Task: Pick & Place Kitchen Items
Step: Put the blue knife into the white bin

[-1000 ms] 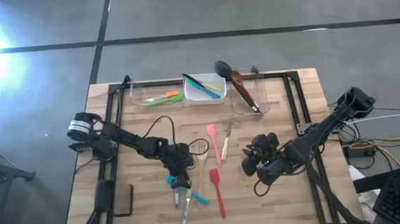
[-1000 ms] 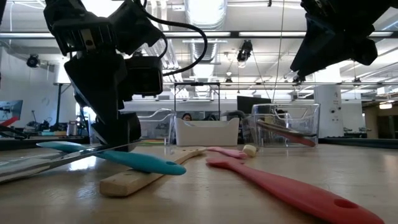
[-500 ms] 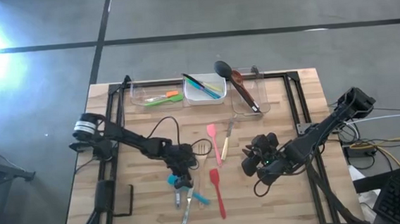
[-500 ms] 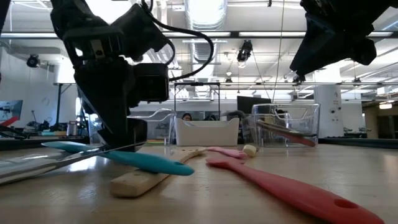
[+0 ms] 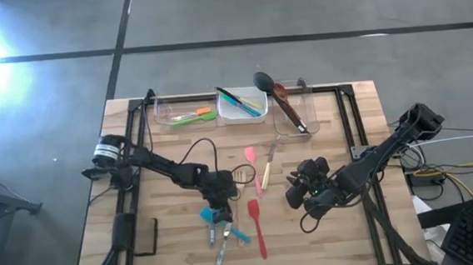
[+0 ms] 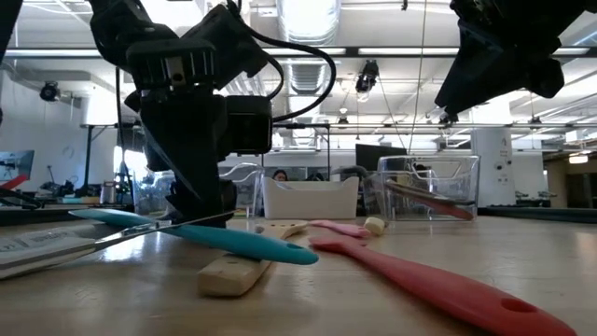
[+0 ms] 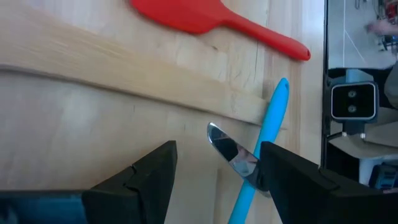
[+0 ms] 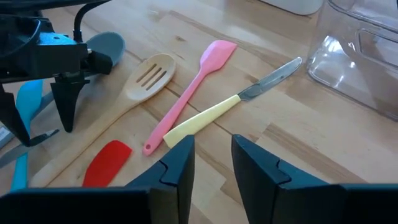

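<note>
Utensils lie mid-tabletop (image 5: 169, 237); from above, left gripper (image 5: 218, 214) reaches down over them, fingers released around nothing. Low view: teal spatula (image 6: 233, 242) under it. Right gripper (image 8: 211, 158) hovers nearby, fingers slightly parted, empty

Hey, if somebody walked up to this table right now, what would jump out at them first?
Probably the left gripper, open and low over a tangle of utensils at the table's front middle, straddling a silver knife blade with a teal spatula alongside. Next, the red spatula just to its right and the pink spatula farther back. The right gripper waits to the right of them, empty.
</note>
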You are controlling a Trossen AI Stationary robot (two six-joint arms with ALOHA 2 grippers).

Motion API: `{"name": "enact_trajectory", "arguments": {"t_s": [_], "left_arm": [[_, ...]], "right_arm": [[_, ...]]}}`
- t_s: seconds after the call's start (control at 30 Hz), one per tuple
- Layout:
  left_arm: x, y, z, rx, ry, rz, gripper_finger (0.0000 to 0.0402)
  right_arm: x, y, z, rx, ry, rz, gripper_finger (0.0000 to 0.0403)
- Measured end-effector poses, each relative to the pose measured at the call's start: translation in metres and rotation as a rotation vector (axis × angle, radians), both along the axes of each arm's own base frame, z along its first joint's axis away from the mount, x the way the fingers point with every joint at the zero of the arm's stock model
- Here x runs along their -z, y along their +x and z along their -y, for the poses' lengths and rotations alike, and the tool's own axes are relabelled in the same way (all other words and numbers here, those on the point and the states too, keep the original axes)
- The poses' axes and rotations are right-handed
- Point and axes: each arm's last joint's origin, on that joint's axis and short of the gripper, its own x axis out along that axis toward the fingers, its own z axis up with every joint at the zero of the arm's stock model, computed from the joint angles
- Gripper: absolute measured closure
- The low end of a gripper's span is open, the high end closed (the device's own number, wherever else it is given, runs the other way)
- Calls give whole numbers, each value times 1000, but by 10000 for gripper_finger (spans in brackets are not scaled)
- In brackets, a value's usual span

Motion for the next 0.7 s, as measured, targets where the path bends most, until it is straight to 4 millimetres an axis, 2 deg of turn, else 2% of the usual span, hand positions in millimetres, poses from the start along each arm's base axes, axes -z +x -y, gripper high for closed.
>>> {"name": "enact_trajectory", "arguments": {"t_s": [0.43, 0.7], "left_arm": [[-1, 1, 5, -39, 2, -1, 167], [-1, 0, 12, -25, 6, 10, 202]], "right_arm": [[0, 0, 0, -3, -3, -3, 321], [1, 0, 0, -5, -6, -5, 309]]}}
